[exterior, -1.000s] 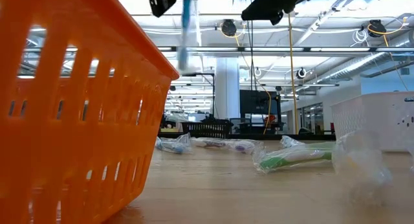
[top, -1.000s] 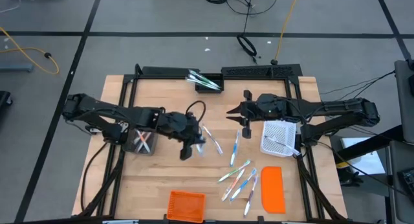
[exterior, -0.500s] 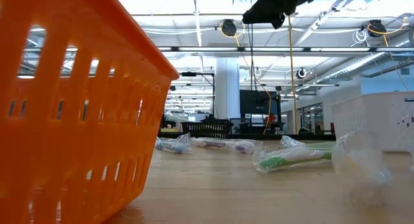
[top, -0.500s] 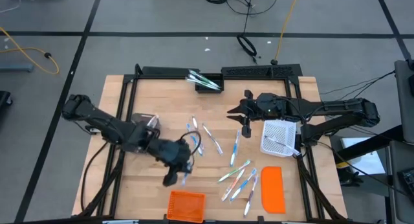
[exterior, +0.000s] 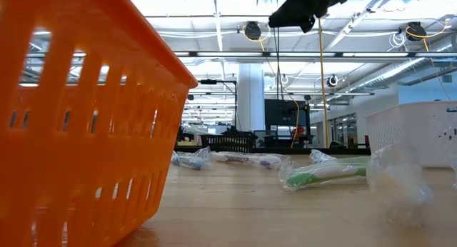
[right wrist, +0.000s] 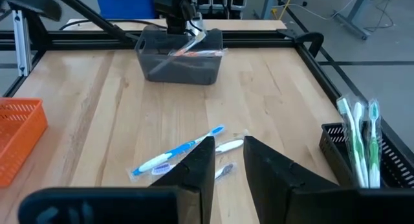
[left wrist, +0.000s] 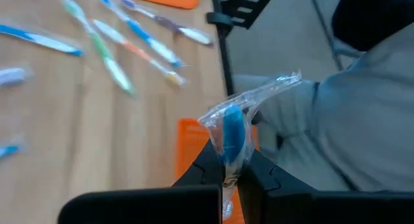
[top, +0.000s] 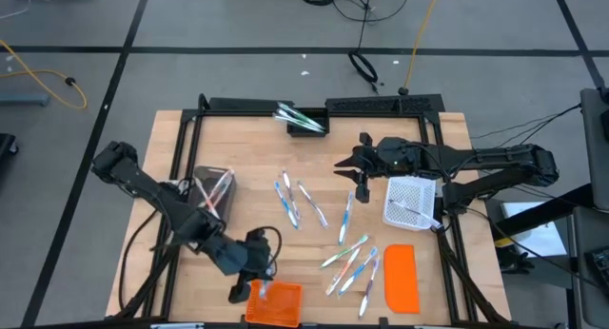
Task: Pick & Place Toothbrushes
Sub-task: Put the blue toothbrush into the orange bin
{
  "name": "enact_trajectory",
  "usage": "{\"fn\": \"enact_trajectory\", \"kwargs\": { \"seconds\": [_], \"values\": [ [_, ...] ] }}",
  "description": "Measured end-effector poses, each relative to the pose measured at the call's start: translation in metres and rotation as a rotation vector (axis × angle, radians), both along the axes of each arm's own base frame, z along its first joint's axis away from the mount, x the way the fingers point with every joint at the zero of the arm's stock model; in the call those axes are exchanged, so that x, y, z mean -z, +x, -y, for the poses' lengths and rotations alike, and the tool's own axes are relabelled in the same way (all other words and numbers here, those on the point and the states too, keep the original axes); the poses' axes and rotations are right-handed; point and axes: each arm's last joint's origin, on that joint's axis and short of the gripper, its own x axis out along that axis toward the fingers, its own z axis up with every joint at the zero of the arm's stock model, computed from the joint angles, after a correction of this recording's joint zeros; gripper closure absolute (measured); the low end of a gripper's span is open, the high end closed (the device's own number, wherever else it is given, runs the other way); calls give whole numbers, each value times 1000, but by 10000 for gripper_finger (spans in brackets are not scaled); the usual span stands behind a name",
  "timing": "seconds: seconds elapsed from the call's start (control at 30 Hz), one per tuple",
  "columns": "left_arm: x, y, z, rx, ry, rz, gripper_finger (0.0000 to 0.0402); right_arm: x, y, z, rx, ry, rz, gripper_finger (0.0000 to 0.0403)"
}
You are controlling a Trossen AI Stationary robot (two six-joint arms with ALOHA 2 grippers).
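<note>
Left end effector [left wrist: 226,175] clamped on wrapped blue toothbrush [left wrist: 231,134] above orange bin [top: 274,301]; slippery wrapper could shift, dropping it outside; right end effector [right wrist: 228,160] slightly apart, empty, mid-desk [top: 238,148].

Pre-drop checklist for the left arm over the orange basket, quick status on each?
1. Grip: left gripper shut on a blue wrapped toothbrush - ok.
2. Position: in the high view the left gripper sits at the orange basket's left edge, not clearly over its middle - not ok.
3. Height above the basket: well above the rim - ok.
4. Right gripper: parked beside the white mesh basket, far from the drop spot, nothing between its fingers - ok.
5. Loose toothbrushes on the table: lying apart from the orange basket - ok.
</note>
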Motion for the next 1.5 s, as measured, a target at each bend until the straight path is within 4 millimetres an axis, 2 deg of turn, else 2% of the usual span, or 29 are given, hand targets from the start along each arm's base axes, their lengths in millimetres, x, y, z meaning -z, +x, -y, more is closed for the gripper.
{"fn": "enact_trajectory", "kwargs": {
  "seconds": [0.17, 0.37, 0.43, 0.63, 0.77, 1.17, 1.5],
  "values": [
    [22, 10, 11, 3, -44, -97, 374, 10, 0, 0, 0, 0, -2, 330],
    [37, 18, 15, -35, -93, -184, 393, 21, 0, 0, 0, -1, 16, 330],
    [37, 18, 14, -45, -103, -188, 391, 22, 0, 0, 1, -1, 14, 330],
    [38, 16, 15, -68, -116, -218, 341, 22, 0, 0, 0, -1, 13, 330],
    [39, 15, 14, -80, -114, -237, 322, 22, 0, 0, 0, -1, 13, 330],
    [39, 17, 10, -66, -50, -196, 319, 25, -1, 0, 1, 3, -15, 330],
    [39, 27, -5, -27, 31, -145, 320, 48, -12, -3, 41, 99, -245, 330]
  ]
}}
